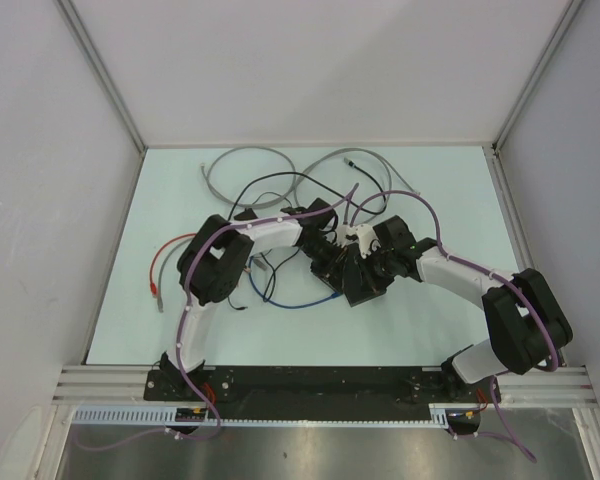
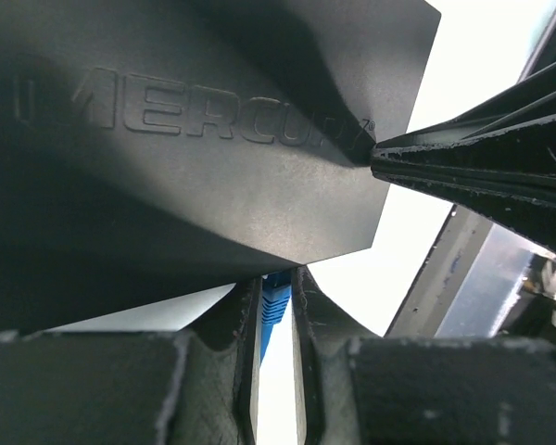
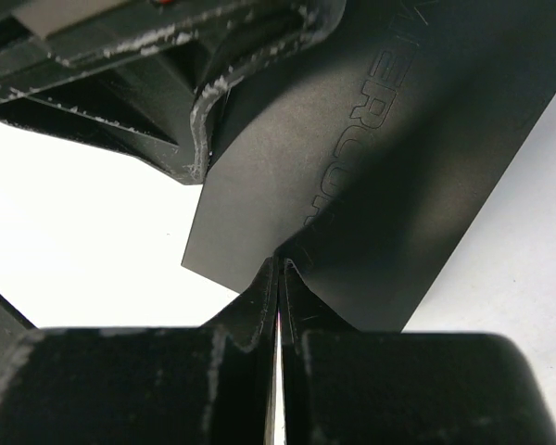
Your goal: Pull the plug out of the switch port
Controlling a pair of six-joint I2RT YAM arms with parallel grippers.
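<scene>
One flat matte-black switch (image 2: 213,167); small blue plug (image 2: 274,311)

Grey cable (image 1: 245,150) looped at the far side, red cable (image 1: 156,270) (near the left edge), pale table (image 1: 430,320)

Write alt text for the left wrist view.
The left gripper pinches a blue plug at the lower edge of a black box that fills the view. The right gripper, shut, touches the box with its tips from the right.
</scene>
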